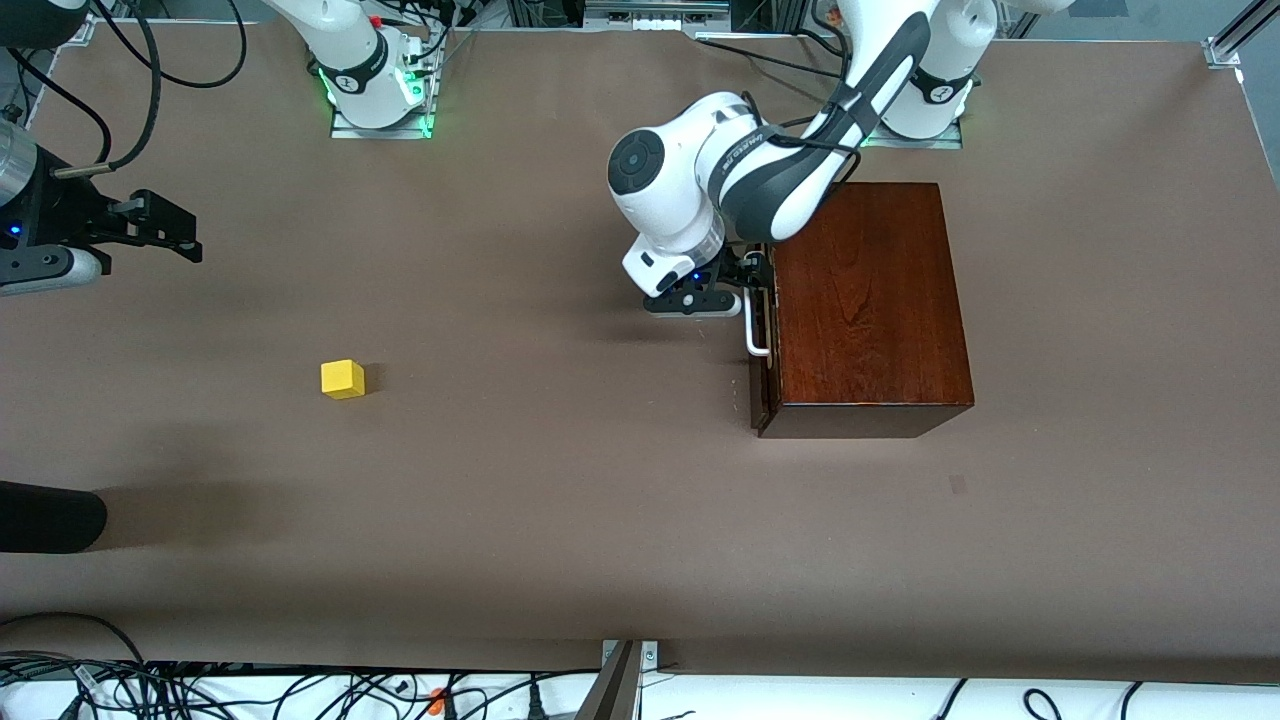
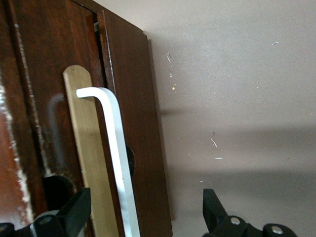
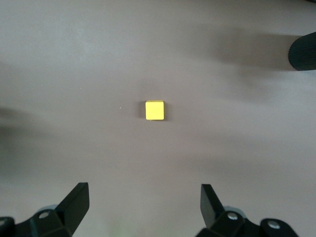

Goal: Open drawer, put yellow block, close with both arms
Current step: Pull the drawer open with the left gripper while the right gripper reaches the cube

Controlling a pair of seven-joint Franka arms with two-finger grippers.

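Drawer shut; left pincer open astride handle; right pincer open, empty above block; everything remains.

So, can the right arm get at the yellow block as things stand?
Probably yes. The right gripper hangs open above the table, the block lies alone on bare tabletop, and the left gripper is away at the drawer handle.

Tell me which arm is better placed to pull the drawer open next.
Left. The left gripper is open with its fingers on either side of the drawer's white handle. The right gripper is open too, up near the yellow block.
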